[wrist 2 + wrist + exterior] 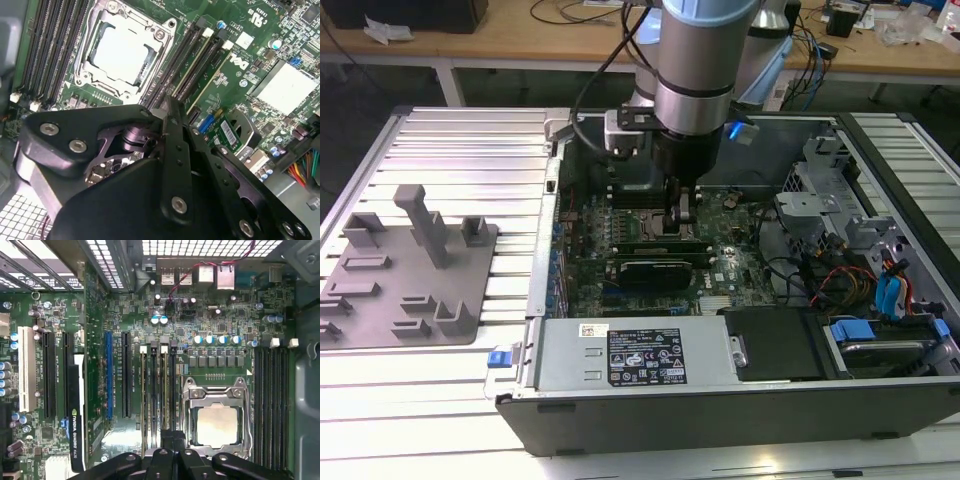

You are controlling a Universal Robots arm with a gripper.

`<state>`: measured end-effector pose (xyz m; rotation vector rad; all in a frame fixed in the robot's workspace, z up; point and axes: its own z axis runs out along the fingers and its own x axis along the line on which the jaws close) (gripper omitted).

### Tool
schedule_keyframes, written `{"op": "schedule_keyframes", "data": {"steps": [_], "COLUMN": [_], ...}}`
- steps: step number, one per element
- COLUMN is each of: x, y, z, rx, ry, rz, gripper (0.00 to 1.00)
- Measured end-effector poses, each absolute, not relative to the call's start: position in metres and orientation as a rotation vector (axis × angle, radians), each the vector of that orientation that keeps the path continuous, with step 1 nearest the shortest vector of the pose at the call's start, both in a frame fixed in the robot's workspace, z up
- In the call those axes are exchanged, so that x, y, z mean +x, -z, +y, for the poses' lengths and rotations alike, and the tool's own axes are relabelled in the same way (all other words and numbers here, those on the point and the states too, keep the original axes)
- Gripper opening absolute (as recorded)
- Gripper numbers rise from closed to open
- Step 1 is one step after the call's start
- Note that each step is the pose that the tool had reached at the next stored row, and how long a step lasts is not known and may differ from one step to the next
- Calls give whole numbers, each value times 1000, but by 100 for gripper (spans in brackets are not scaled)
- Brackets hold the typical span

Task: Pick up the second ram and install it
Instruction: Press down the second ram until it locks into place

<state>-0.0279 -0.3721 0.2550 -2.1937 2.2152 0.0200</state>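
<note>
**A:** Status on the second ram [165, 390]?

**B:** It's standing in its slot directly under the jaws, in the first wrist view. It's edge-on, running straight away from the gripper [172, 440] toward the rear ports. Another stick [144, 390] sits two slots over, on the side of the jaws away from the processor socket [216, 425].

**A:** Jaws?

**B:** Drawn narrow. In the second wrist view the fingertips [161, 114] sit close together right over the slot bank. I can't tell if they're pinching the stick's top edge or just bearing on it. The linkage hides the contact.

**A:** So which step?

**B:** My read is pick-up done and install in hand, either insertion or press-down. The exterior view agrees: the arm is vertical inside the computer case [620, 420], with the jaws low on the motherboard [730, 255] and the graphics card [655, 270] just beyond them on the camera's side.

**A:** Seated?

**B:** Can't confirm. The far latch looks about level with its neighbours, and the near latch is hidden under the jaws.

**A:** What does finishing call for?

**B:** My judgement:
- Push straight down with no tilt along the stick.
- Keep the load even so both end latches close.
- An off-axis push risks one end riding high or stressing the slot.
- There's little clearance beside the jaws on the socket side, so avoid lateral drift.
</note>
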Motion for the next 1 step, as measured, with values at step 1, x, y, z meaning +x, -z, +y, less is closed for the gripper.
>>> {"op": "schedule_keyframes", "data": {"steps": [1], "x": [-28], "y": [-255], "z": [-372], "rx": [-2194], "ry": [-20], "rz": [2215], "gripper": [8]}}
